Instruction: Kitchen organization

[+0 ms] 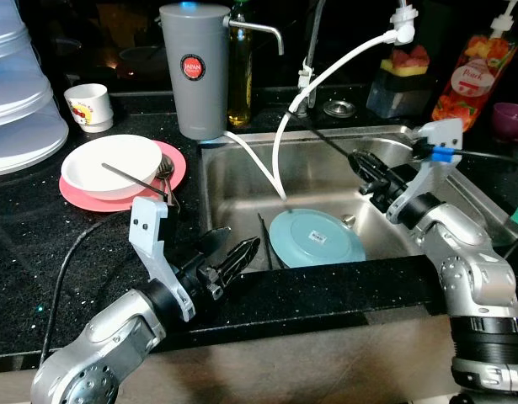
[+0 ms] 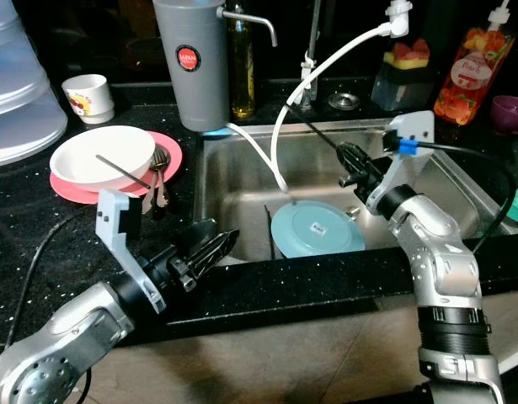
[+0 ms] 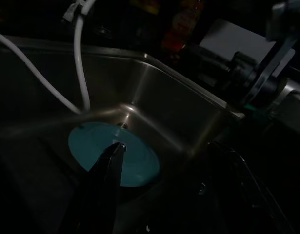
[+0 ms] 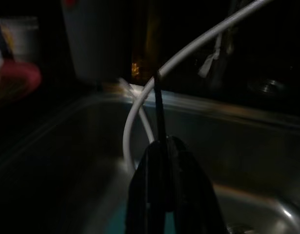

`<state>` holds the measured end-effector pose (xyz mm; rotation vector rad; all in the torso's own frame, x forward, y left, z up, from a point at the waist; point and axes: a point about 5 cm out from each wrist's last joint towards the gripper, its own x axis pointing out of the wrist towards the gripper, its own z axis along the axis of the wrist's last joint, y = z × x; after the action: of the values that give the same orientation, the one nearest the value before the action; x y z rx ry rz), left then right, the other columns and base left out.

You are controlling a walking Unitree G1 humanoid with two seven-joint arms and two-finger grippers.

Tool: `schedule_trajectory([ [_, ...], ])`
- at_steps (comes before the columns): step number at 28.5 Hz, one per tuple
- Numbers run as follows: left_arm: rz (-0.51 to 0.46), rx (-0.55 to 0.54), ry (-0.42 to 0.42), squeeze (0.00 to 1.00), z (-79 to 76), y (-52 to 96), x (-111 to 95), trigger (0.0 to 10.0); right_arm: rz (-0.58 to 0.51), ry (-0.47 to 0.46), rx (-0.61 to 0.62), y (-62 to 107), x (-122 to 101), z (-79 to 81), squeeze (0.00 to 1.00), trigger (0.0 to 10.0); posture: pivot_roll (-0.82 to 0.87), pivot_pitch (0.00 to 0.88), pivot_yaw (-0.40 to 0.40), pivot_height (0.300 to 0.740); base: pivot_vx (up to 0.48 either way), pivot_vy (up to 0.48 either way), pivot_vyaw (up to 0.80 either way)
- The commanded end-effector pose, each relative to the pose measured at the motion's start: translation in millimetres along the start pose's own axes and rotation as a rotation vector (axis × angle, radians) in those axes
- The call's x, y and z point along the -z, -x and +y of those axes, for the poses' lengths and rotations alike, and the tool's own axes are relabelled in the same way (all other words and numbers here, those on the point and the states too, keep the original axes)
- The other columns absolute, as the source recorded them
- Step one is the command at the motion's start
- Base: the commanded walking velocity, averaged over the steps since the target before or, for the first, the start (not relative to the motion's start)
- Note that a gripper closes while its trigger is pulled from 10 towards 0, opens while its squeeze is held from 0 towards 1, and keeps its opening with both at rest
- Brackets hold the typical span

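Black chopstick (image 4: 158, 109) pinched between right gripper (image 4: 162, 146) fingers above steel sink (image 1: 242, 181).

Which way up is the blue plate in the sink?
Upside down: the blue plate lies flat on the sink floor, its base ring and label facing up.

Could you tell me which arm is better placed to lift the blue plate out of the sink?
Probably left. The left gripper is open and empty at the sink's front edge, near the plate. The right gripper is shut on a thin black stick.
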<state>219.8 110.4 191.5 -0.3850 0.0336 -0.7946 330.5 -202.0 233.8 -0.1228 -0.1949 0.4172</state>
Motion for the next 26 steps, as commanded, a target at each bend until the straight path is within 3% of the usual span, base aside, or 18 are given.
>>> schedule_trajectory([
  [1,0.023,0.03,-0.002,0.0,-5.0,1.5,1.7,10.0,0.1,0.046,0.013,0.9,14.2,-0.2,1.0,10.0,0.09,0.0,0.001,0.74,0.0,0.0,0.0],
  [4,0.027,0.035,-0.001,0.0,-6.1,1.7,2.0,10.0,0.058,0.025,0.069,-1.7,8.8,-3.9,1.0,10.0,0.1,0.0,-0.002,0.74,0.0,0.0,0.0],
  [5,0.028,0.038,0.0,0.0,-6.6,1.8,2.1,10.0,0.004,-0.03,0.085,-3.1,2.4,-4.6,1.0,10.0,0.1,0.0,-0.002,0.74,0.0,0.0,0.0],
  [6,0.029,0.04,-0.001,0.0,-6.9,1.9,2.3,10.0,-0.099,-0.144,0.069,-4.8,-11.3,-2.2,0.46,10.0,0.1,0.0,-0.003,0.74,0.0,0.0,0.0],
  [7,0.029,0.04,-0.001,0.0,-6.9,1.9,2.3,10.0,-0.099,-0.144,0.069,-4.8,-11.3,-2.2,0.46,10.0,0.1,0.0,-0.003,0.74,0.0,0.0,0.0],
  [8,0.031,0.04,-0.001,0.0,-6.9,2.0,2.4,10.0,-0.178,-0.217,0.047,-5.4,-22.4,-0.1,0.0,10.0,0.1,0.0,-0.003,0.74,0.0,0.0,0.0],
  [10,0.031,0.043,-0.003,0.0,-7.1,1.9,2.6,10.0,-0.337,-0.341,-0.075,-3.3,-43.7,10.5,0.0,10.0,0.1,0.0,-0.007,0.74,0.0,0.0,0.0],
  [11,0.031,0.043,-0.003,0.0,-7.3,1.6,2.6,10.0,-0.345,-0.324,-0.134,-3.6,-46.7,18.2,0.0,10.0,0.1,0.0,-0.007,0.74,0.0,0.0,0.79],
  [13,0.031,0.044,-0.004,0.0,-7.4,1.4,2.7,10.0,-0.342,-0.303,-0.169,-4.1,-47.7,23.5,0.0,10.0,0.1,0.0,-0.009,0.74,0.0,0.0,0.79],
  [14,0.031,0.04,-0.005,0.0,-7.6,1.5,3.6,10.0,-0.337,-0.284,-0.237,-6.0,-47.4,35.0,0.0,10.0,0.1,0.0,-0.014,0.74,0.0,0.0,0.79],
  [26,0.014,-0.056,-0.019,0.0,0.3,6.7,4.2,10.0,-0.296,-0.215,-0.401,-8.7,-48.7,63.6,0.0,10.0,0.11,0.0,-0.02,0.74,0.0,0.0,0.79],
])
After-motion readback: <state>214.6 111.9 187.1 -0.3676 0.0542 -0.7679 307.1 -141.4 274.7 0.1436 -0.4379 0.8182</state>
